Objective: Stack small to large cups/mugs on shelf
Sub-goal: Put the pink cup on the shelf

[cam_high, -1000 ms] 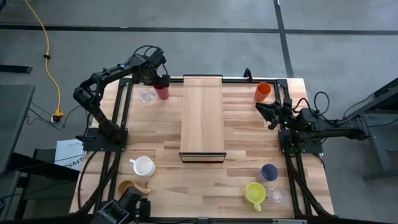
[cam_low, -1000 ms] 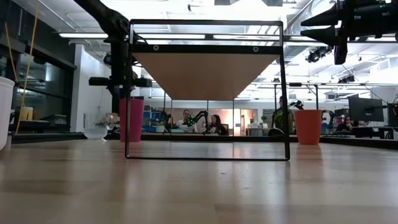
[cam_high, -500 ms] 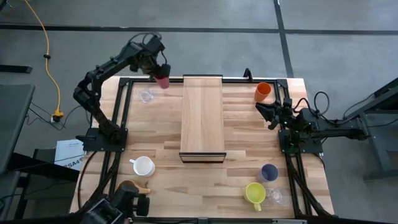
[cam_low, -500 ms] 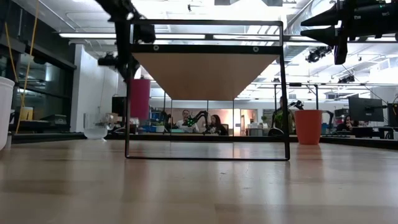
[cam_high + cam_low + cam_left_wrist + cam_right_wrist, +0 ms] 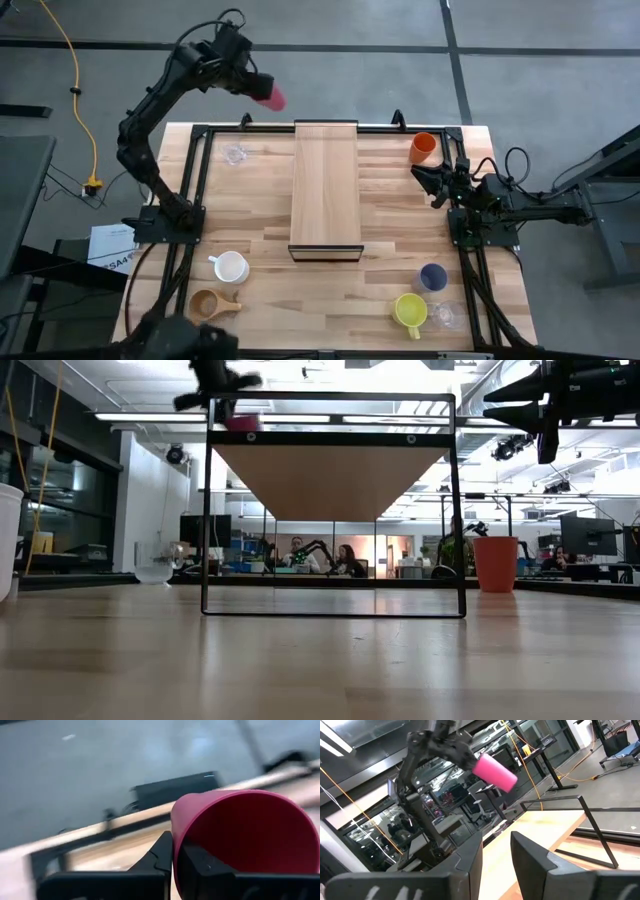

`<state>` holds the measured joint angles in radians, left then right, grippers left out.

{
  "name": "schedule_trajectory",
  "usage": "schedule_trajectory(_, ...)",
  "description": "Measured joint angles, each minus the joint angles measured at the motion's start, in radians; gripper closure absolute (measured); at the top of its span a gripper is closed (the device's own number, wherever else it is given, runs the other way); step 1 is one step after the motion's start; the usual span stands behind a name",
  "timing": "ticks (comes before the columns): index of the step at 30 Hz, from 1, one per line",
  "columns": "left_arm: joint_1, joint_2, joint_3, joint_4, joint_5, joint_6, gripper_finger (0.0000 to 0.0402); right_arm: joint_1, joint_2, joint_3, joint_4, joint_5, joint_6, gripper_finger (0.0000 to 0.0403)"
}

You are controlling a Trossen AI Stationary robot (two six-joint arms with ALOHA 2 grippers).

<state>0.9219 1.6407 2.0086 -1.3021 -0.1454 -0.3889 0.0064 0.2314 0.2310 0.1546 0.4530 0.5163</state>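
Observation:
My left gripper [image 5: 256, 86] is shut on the red tumbler [image 5: 272, 96], high above the table's far left corner. In the low view the tumbler [image 5: 241, 423] sits at the level of the shelf top. The shelf [image 5: 324, 185] is a long light-wood plank on a black frame in the table's middle. My right gripper [image 5: 430, 180] is open and empty, just near of the orange tumbler [image 5: 423, 148], which stands on the table at the far right. The right wrist view shows the red tumbler [image 5: 494, 772] tilted in the air. My left gripper pinches the red tumbler's wall at its rim [image 5: 175, 832], one finger [image 5: 200, 867] inside the mouth and one [image 5: 161, 857] outside. The tumbler is lifted clear and tipped part way over, with its base pointing away from the gripper toward the shelf.
A clear glass [image 5: 235, 154] stands at the far left. A white mug [image 5: 231, 267] and a brown wooden cup [image 5: 206, 302] stand at the near left. A lavender-blue tumbler [image 5: 432, 276], a yellow mug [image 5: 410, 310] and a clear glass [image 5: 445, 316] stand at the near right. People sit in the room behind.
My left gripper has risen from the table at the far left with the red tumbler. The tumbler has gone from standing upright on the table to hanging clear at shelf-top height, and it has tipped toward its side.

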Motion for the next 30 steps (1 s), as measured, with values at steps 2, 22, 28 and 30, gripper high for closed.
schedule_trajectory(2,-0.054,-0.033,-0.004,0.056,0.042,0.006,0.0401,0.000,0.000,0.000,0.000,0.000,0.000,0.0310)
schedule_trajectory(22,-0.556,-0.671,-0.924,1.048,0.077,-0.099,0.0401,0.000,0.000,0.000,0.014,0.001,0.000,0.0310)
schedule_trajectory(28,-0.638,-0.844,-1.260,1.416,0.128,-0.115,0.0401,0.000,0.029,0.001,0.178,-0.074,-0.139,0.0310)
schedule_trajectory(30,-0.651,-0.879,-1.348,1.510,0.157,-0.127,0.0401,0.000,0.064,0.028,0.171,-0.092,-0.161,0.0310)
